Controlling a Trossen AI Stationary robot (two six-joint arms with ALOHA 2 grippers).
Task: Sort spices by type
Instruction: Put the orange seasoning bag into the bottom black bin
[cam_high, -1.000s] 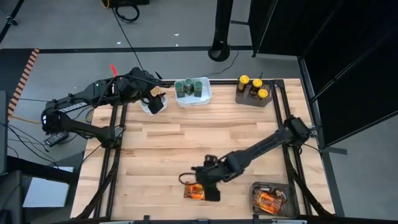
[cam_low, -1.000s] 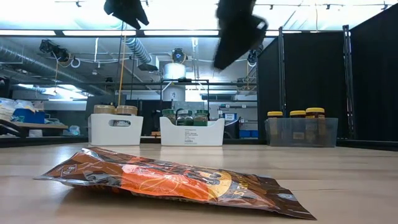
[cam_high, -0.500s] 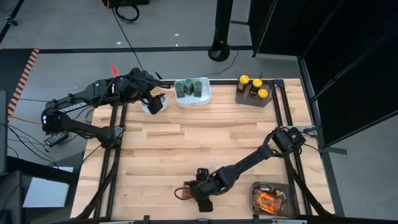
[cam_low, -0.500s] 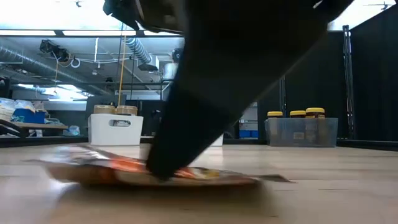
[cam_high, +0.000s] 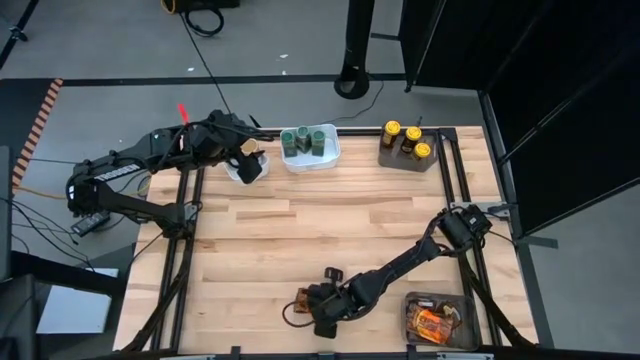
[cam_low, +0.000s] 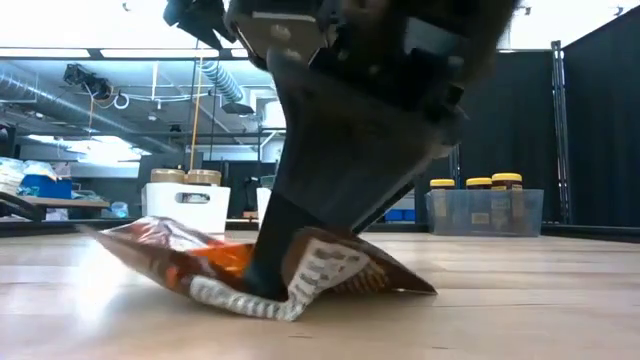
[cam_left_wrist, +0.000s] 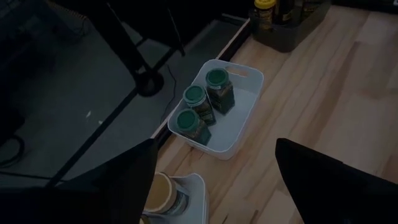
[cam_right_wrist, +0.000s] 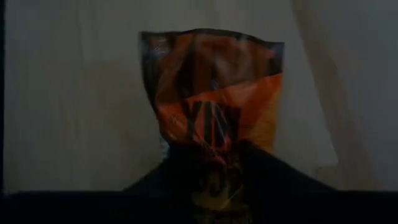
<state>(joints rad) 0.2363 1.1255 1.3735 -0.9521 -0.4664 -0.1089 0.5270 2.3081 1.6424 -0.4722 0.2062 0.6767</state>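
An orange-and-brown foil packet (cam_low: 335, 265) of spices lies near the table's near edge, buckled, with my right gripper (cam_high: 318, 320) shut on it from above. In the right wrist view the packet (cam_right_wrist: 211, 93) stretches away from the fingers. My left gripper (cam_high: 250, 165) hangs open above the far-left white tub, where a tan-lidded jar (cam_left_wrist: 163, 190) stands. Green-lidded jars (cam_left_wrist: 202, 102) stand in the white tub beside it. My right gripper pinches the packet between its two fingers (cam_low: 262, 270), which come from above and slant down. The foil is creased up on both sides of them (cam_right_wrist: 214, 146). The packet's underside (cam_low: 255, 303) rests on the table, and its left end (cam_low: 125, 233) tips up off the wood.
Yellow-lidded jars (cam_high: 405, 140) stand in a grey bin at the far right. A bin with more orange packets (cam_high: 435, 322) sits at the near right corner. Bare wood lies across the middle of the table (cam_high: 330, 215).
My right gripper has dropped onto the packet, shifting a little toward the table's near left, and has shut on it. The packet, flat a second ago, has buckled around the fingers, with its left end raised.
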